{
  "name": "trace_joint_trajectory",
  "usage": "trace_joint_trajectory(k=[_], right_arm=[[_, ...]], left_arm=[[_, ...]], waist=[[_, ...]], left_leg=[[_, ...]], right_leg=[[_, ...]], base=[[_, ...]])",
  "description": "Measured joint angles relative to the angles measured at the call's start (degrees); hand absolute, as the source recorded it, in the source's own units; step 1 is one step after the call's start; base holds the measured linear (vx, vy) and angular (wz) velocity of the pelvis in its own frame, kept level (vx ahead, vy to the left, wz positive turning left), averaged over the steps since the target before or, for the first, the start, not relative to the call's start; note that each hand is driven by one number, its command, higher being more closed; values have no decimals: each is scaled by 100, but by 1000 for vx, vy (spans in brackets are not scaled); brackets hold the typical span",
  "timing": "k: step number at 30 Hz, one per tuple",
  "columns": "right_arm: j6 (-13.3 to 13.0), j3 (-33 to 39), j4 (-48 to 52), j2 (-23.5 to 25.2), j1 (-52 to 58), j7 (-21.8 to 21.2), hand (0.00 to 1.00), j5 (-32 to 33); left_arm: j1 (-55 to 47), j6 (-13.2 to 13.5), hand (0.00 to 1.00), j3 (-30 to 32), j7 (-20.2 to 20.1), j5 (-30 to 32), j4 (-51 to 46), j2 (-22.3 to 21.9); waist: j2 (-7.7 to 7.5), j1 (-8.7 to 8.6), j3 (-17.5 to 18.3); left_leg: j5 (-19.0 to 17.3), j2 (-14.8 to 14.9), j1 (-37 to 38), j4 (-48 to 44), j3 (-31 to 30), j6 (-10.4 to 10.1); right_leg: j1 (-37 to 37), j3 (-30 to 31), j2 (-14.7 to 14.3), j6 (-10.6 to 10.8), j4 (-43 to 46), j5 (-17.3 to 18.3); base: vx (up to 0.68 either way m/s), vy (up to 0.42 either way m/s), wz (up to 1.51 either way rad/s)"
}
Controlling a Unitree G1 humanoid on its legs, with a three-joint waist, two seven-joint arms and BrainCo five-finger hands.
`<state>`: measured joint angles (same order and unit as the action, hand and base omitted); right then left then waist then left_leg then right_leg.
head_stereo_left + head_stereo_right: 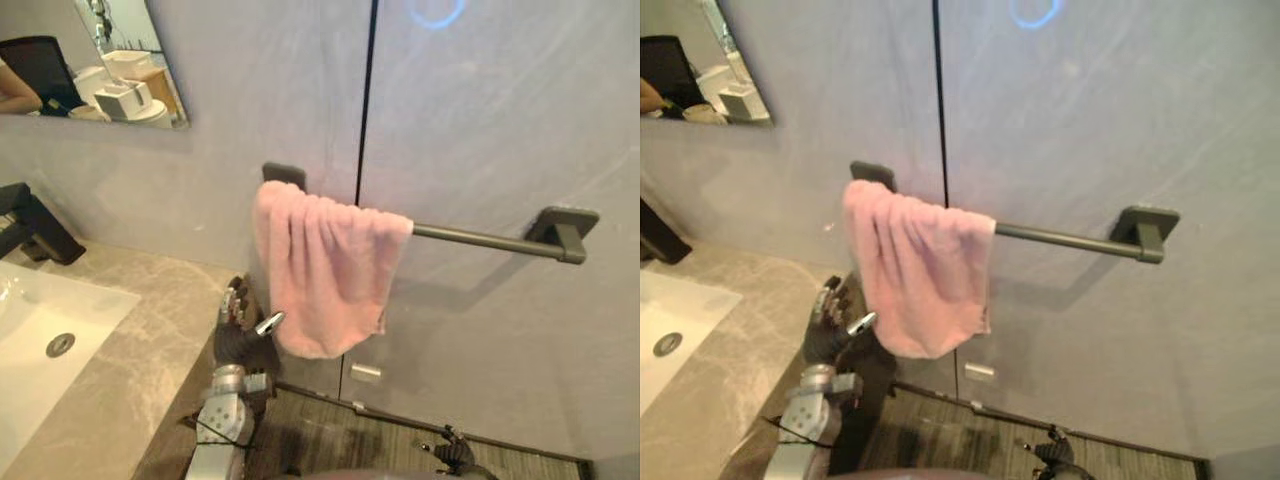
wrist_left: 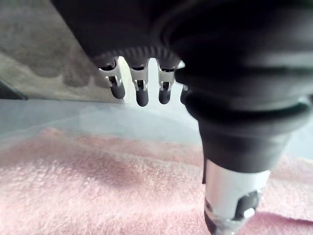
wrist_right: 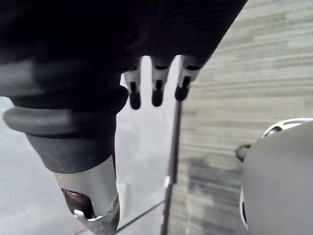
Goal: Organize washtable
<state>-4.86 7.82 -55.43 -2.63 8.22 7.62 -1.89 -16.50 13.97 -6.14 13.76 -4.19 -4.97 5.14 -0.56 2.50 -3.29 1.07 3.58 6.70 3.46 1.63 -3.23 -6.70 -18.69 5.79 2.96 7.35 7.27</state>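
Note:
A pink towel (image 1: 320, 270) hangs bunched over the left end of a dark towel bar (image 1: 480, 238) fixed to the grey wall. My left hand (image 1: 240, 325) is raised just below and left of the towel's lower edge, beside the counter's end, and holds nothing. Its fingers (image 2: 142, 95) are straight and its thumb is apart, with the towel (image 2: 98, 186) spread close past them. My right hand (image 1: 452, 452) hangs low over the floor at the bottom, open, with relaxed fingers (image 3: 155, 93) and nothing in it.
A marble counter (image 1: 130, 380) runs along the left with a white basin (image 1: 25, 345) and a black faucet (image 1: 35, 228). A mirror (image 1: 90, 60) hangs above it. Grey plank flooring (image 1: 390, 435) lies under the towel bar.

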Motion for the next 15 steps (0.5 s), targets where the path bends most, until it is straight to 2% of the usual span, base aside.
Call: trace_joint_trajectory(k=[5,12,15], right_arm=[[-3,-38,-54,-17,-43,0,0,-29],[18,-184,-231,-146,-186,-5,0,-75],[32,-186,-278,-168,-245,-7,0,-95]], left_arm=[[195,1,0,-33,179,175,3,50],[467,4,0,-31,127,141,357,242],[505,-6,0,3,124,151,639,316]], waist=[[-20,-15,13],[-25,-52,12],[-34,-164,11]], left_leg=[[15,36,18,62,2,-20],[19,55,69,86,35,-25],[20,48,122,151,84,-22]], right_leg=[[1,24,-60,-36,-56,-37],[-9,95,-114,-90,-165,-94],[-18,148,-115,-83,-199,-119]], base=[[-7,-17,-2],[19,-15,-5],[1,4,-8]])
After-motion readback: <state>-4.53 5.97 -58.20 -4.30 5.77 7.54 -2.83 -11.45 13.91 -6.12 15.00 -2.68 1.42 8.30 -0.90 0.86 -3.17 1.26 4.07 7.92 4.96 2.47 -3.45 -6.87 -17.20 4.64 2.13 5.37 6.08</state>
